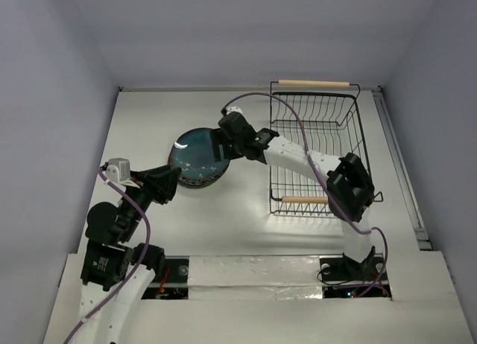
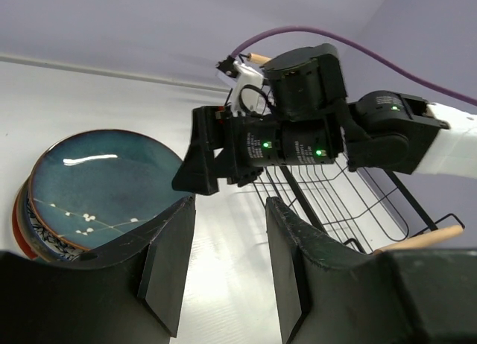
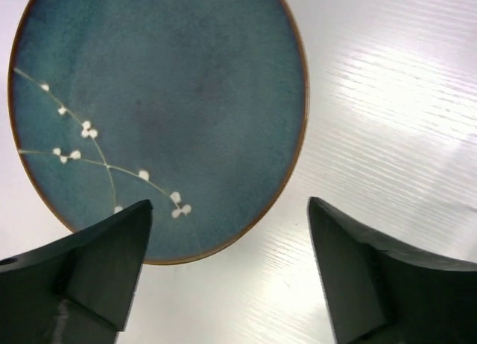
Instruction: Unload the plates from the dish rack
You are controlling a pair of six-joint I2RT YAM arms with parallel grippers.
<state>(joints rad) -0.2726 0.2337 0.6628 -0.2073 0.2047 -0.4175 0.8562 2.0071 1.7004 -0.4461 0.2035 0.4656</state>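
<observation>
The dark teal plate (image 1: 195,154) with a white blossom sprig lies on top of a stack of plates on the table, left of the dish rack (image 1: 317,152). The black wire rack holds no plates. My right gripper (image 1: 218,144) is open and empty, hovering over the teal plate's right edge; in the right wrist view the plate (image 3: 156,106) lies below the gripper (image 3: 227,210). My left gripper (image 1: 171,183) is open and empty, just left of and nearer than the stack. In the left wrist view its jaws (image 2: 229,210) frame bare table, with the plate (image 2: 97,184) to the left.
Lower plates show only as a patterned rim (image 2: 22,225) under the teal one. The rack's wooden handles (image 1: 313,83) mark its far and near ends. White walls close in the table at the back and sides. The right arm (image 1: 298,156) reaches across the rack's left side.
</observation>
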